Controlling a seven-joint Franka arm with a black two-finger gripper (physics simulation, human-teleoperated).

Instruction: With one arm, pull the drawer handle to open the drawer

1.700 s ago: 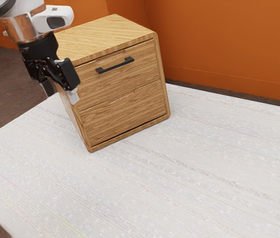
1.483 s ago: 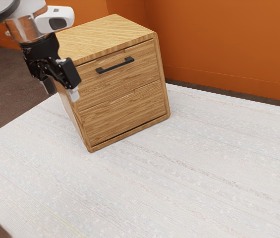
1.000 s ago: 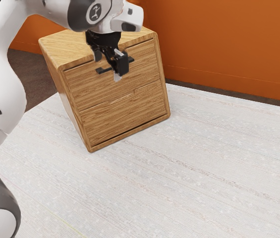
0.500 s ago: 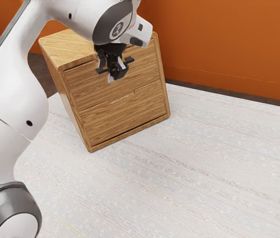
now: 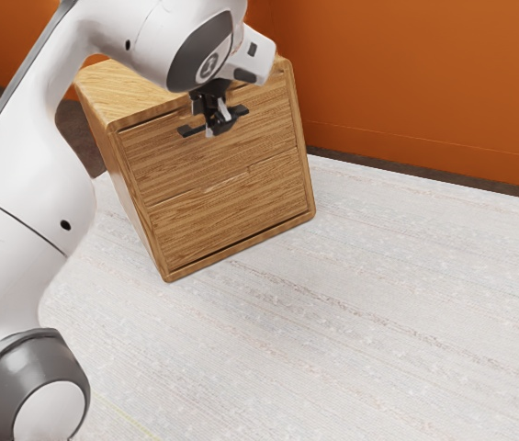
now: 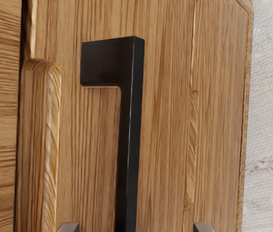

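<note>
Orange walls (image 5: pixel 406 64) back a pale, woven-looking counter (image 5: pixel 378 303), and on it stands a wooden cabinet (image 5: pixel 112 87) with two drawer fronts, one above the other. From where I stand the upper drawer (image 5: pixel 264 129) looks shut, its face level with the one beneath.

The single arm has its end effector (image 5: pixel 214 118) right up at the black handle (image 5: pixel 239 113) of that upper drawer. The handle is a slim straight bar that runs along the drawer's width, standing off the wood on short legs. In the wrist view the handle (image 6: pixel 129 135) lies directly ahead of the end effector and passes between the two fingertips (image 6: pixel 68 226), one on each side of it. They are spread, with wood grain showing between each tip and the bar, so nothing is pinched yet.

What matters for the pull, as I judge it, is that the closing line of the fingers crosses the bar's long axis squarely, near the middle of its length. Once they press together on it, the draw should go straight back, away from the drawer face; an angled tug might make the fingers slide along the bar
</note>
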